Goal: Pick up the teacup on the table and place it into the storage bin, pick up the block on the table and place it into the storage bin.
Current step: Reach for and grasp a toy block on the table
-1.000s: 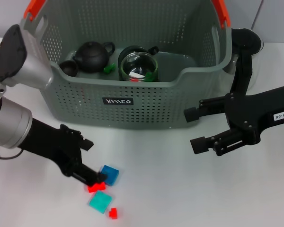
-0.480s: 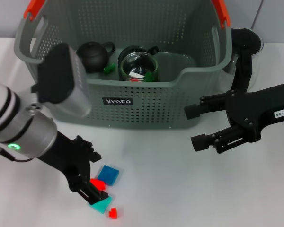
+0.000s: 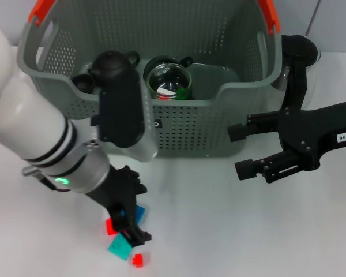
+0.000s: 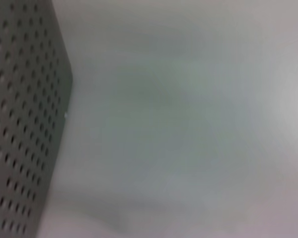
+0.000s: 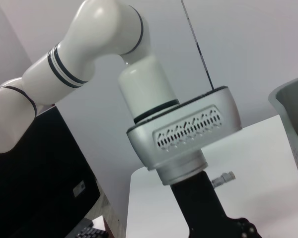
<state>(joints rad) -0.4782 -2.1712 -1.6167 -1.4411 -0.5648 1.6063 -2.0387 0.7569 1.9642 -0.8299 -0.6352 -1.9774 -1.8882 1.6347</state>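
Observation:
The grey-green perforated storage bin (image 3: 219, 124) stands at the back of the table, and its wall (image 4: 20, 124) also shows in the left wrist view. A small dark teacup (image 3: 82, 83) sits inside it at the left. Several blocks lie on the table near the front: a red block (image 3: 111, 227), a blue one (image 3: 140, 212), a teal one (image 3: 119, 249) and a tiny red one (image 3: 138, 260). My left gripper (image 3: 130, 226) points down right over this cluster, partly hiding the blue and red blocks. My right gripper (image 3: 240, 151) hovers open and empty to the right of the bin.
Inside the bin are also a black teapot (image 3: 112, 64) and a round glass vessel (image 3: 169, 82) with a dark green rim. The left forearm (image 3: 124, 112) covers the bin's front wall. In the right wrist view the left arm (image 5: 154, 114) fills the middle.
The left arm has swung forward and right, so its forearm now hides the bin's label. Its gripper has turned and moved over the blocks. The right arm has hardly moved.

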